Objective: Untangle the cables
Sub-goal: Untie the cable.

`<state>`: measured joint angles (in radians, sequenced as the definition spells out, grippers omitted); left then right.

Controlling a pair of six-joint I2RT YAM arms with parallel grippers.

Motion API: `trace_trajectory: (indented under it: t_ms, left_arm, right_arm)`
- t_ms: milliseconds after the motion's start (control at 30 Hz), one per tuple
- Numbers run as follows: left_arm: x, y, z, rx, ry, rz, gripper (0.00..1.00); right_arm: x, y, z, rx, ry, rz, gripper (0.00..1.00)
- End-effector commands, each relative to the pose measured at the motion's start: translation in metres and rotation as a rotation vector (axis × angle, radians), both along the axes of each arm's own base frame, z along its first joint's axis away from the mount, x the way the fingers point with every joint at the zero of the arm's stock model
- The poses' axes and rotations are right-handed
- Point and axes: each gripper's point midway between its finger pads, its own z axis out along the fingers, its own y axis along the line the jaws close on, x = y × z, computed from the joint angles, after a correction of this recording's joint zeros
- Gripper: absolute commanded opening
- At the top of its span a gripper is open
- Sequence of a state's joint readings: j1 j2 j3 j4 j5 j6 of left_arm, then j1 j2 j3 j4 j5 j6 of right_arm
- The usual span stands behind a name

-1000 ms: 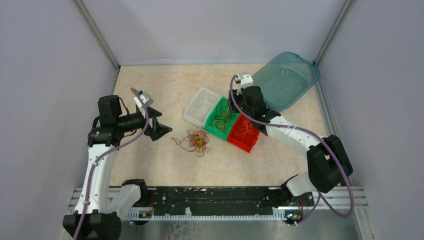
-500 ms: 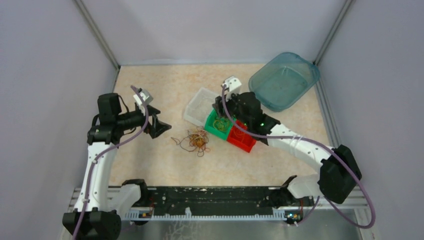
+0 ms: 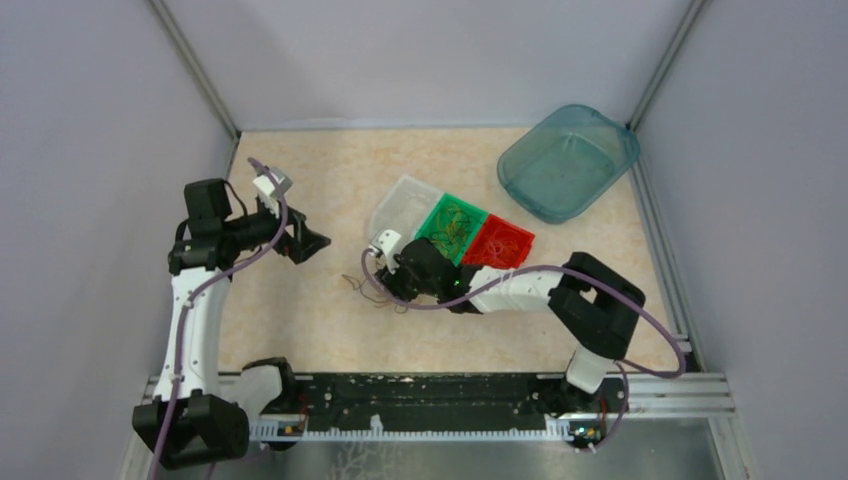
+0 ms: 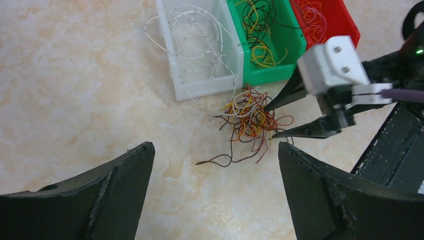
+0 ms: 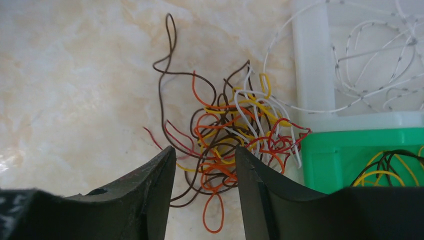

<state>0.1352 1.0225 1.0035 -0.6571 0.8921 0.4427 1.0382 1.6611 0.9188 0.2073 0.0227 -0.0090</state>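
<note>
Because the right gripper (image 5: 205, 152) likely means to pinch a strand, its half-open, empty jaws straddle the cables (image 5: 227, 135).

Overhead and both close, downward wrist views share the cables (image 4: 250, 117).

right fingers (image 3: 386, 287) moving over the cables (image 3: 358, 285), just in front of the white bin (image 3: 398, 208) and the green bin (image 3: 452, 222)

A beige marbled bench (image 3: 300, 320) carries a tangle of thin orange, red, yellow, brown and white cables (image 4: 250, 120) just beside a row of three touching bins: a white plastic bin (image 4: 205, 86), a green plastic bin (image 4: 265, 75) and a red plastic bin (image 4: 348, 27). A translucent teal tub (image 3: 512, 172) sits close behind the red bin.
</note>
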Motion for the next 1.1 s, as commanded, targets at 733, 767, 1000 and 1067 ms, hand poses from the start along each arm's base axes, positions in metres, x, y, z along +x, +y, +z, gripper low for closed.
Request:
trace_trajectory:
  t_ms: [733, 767, 1000, 1067]
  left_arm:
    - [-0.034, -0.015, -0.009, -0.007, 0.006, -0.213, 0.85]
    - [-0.039, -0.017, -0.015, -0.009, 0.018, -0.24, 0.84]
    - [-0.047, -0.015, -0.036, 0.027, 0.046, -0.275, 0.81]
    - [-0.045, -0.016, -0.033, 0.021, 0.033, -0.272, 0.82]
  right_arm:
    - [-0.057, 0.014, 0.132, 0.446, -0.273, 0.279, 0.0]
    - [-0.059, 0.014, 0.136, 0.452, -0.282, 0.293, 0.0]
    - [-0.018, 0.001, 0.108, 0.312, -0.196, 0.022, 0.41]
    - [0.002, -0.007, 0.083, 0.218, -0.142, -0.123, 0.46]
